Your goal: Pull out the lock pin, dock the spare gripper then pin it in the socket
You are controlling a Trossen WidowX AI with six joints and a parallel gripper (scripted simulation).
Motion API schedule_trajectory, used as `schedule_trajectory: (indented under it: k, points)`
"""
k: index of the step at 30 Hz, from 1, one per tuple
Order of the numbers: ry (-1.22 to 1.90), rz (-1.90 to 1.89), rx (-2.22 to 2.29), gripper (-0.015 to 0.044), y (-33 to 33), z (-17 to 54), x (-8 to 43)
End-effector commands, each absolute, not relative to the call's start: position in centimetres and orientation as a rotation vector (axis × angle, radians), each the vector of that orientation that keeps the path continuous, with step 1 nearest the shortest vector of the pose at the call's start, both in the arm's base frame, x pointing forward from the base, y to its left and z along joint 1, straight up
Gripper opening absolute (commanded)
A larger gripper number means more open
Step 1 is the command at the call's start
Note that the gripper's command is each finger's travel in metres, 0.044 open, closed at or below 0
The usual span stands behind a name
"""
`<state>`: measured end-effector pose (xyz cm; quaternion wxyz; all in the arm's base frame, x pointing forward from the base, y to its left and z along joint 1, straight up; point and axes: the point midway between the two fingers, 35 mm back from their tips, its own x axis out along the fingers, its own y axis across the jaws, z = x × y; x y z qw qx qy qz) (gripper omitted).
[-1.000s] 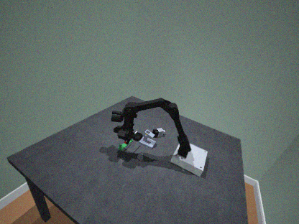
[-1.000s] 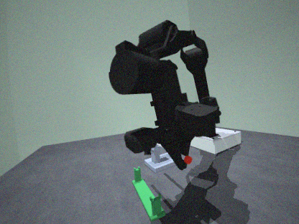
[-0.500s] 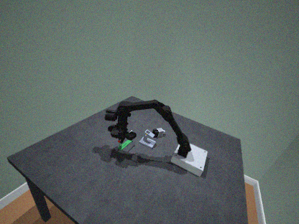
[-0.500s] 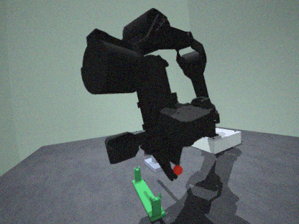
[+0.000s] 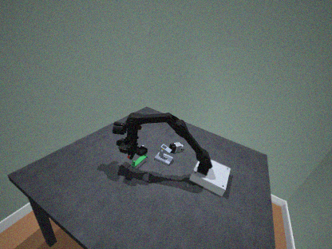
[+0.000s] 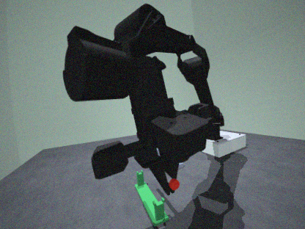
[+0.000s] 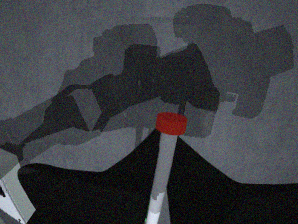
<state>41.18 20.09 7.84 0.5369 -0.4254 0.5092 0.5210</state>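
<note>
The lock pin, with its red head [image 5: 128,156] [image 6: 174,184] [image 7: 171,124] and grey shaft [image 7: 163,167], is out of the mount. My gripper [image 6: 171,191] [image 7: 162,135] is shut on the pin just behind the head and holds it above the table, beside the green holder. The mount [image 5: 163,159] stands behind with its pale socket [image 5: 166,148] raised and no pin seen in it. The spare gripper [image 5: 177,147], pale with a black part, lies just behind the mount. In the exterior view my arm hides most of both.
A green holder [image 5: 140,160] [image 6: 149,200] with two notched uprights stands on the dark table [image 5: 120,207] [image 6: 44,183], close to my fingers. The arm's white base [image 5: 219,177] [image 6: 232,146] is beyond the mount. A pale block [image 7: 20,192], unclear which part, shows at the wrist view's lower left.
</note>
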Motion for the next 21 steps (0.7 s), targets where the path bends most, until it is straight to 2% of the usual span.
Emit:
schedule_trajectory:
  k: [1,21]
  points:
    - [1.210,1.238,-1.009,0.0000,20.2,7.5,41.3]
    - [1.202,1.233,-1.013,0.0000,20.2,4.6,41.4]
